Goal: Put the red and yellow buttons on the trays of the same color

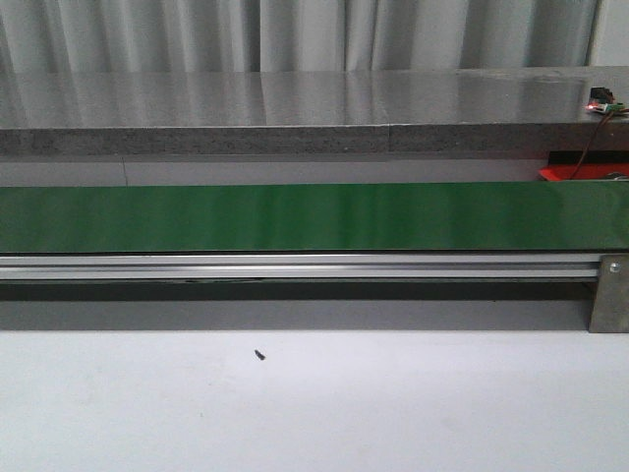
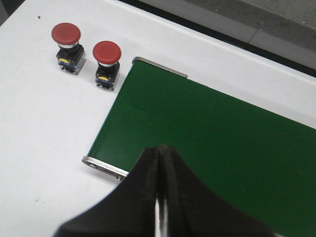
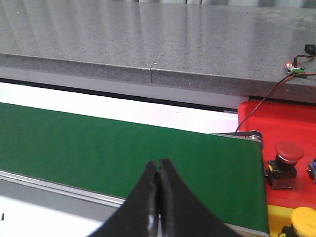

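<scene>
We see two red buttons (image 2: 66, 35) (image 2: 107, 53) standing upright, caps up, on the white table (image 2: 44, 123) beside the green conveyor belt's (image 2: 207, 143) end. Another red button (image 3: 285, 160) stands upright on the red tray (image 3: 276, 118), a yellow button (image 3: 303, 219) near it. Our left gripper (image 2: 161, 163) and right gripper (image 3: 158, 173) hover over the belt, fingers pressed together, empty.

Conveyor belt (image 1: 314, 218) spans the table (image 1: 314, 403) left to right; stone counter (image 1: 295, 108) behind it. Two buttons (image 2: 66, 40) (image 2: 107, 58) stand side by side beyond its left end; more buttons (image 3: 285, 164) on trays past its right end.

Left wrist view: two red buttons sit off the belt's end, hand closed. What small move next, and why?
Probably open the left hand and move toward the nearer red button. Its fingers are shut and empty, and both buttons stand untouched on the white table.
</scene>
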`<state>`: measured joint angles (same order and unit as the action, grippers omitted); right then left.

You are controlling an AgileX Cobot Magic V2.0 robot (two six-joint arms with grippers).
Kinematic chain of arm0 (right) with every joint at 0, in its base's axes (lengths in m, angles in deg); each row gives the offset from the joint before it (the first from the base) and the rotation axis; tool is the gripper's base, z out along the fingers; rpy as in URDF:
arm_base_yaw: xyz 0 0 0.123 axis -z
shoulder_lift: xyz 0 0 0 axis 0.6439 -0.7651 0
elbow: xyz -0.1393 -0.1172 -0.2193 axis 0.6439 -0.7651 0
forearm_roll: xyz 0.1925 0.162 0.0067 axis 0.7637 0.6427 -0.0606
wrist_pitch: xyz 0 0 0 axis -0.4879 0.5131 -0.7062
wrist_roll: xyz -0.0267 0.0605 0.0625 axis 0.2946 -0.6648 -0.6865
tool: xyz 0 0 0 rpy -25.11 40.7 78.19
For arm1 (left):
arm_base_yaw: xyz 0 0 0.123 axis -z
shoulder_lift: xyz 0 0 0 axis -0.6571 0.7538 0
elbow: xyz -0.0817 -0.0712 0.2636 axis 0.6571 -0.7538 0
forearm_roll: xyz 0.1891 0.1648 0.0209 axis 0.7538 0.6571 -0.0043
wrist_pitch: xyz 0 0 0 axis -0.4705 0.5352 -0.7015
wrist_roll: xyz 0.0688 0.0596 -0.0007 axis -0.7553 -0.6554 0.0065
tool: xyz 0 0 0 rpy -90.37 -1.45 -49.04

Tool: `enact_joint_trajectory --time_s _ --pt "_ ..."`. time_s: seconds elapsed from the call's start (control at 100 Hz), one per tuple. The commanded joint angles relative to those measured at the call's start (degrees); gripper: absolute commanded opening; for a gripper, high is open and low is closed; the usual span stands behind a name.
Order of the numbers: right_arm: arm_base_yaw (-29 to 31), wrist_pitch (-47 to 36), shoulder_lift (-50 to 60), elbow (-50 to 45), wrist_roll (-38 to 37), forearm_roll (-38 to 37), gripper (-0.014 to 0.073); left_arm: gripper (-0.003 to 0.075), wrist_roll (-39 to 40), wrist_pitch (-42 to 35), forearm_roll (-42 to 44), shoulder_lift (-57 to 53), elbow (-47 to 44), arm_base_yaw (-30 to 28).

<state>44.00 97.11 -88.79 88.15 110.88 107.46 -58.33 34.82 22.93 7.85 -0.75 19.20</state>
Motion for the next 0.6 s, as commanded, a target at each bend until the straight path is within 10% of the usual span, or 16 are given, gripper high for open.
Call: enact_joint_trajectory --time_s 0.0,0.27,0.59 --pt "-0.1 -2.1 0.0 1.4 0.7 1.9 -0.0059 0.0066 0.6 -2.6 -2.4 2.8 4.2 -1.0" --pt "-0.1 -2.1 0.0 1.4 0.7 2.0 -0.0059 0.0643 0.8 -3.1 -2.2 12.6 10.4 -1.4" --pt "-0.1 -2.1 0.0 1.4 0.7 2.0 -0.0059 0.0621 8.0 0.4 -2.0 24.3 21.2 -4.1"
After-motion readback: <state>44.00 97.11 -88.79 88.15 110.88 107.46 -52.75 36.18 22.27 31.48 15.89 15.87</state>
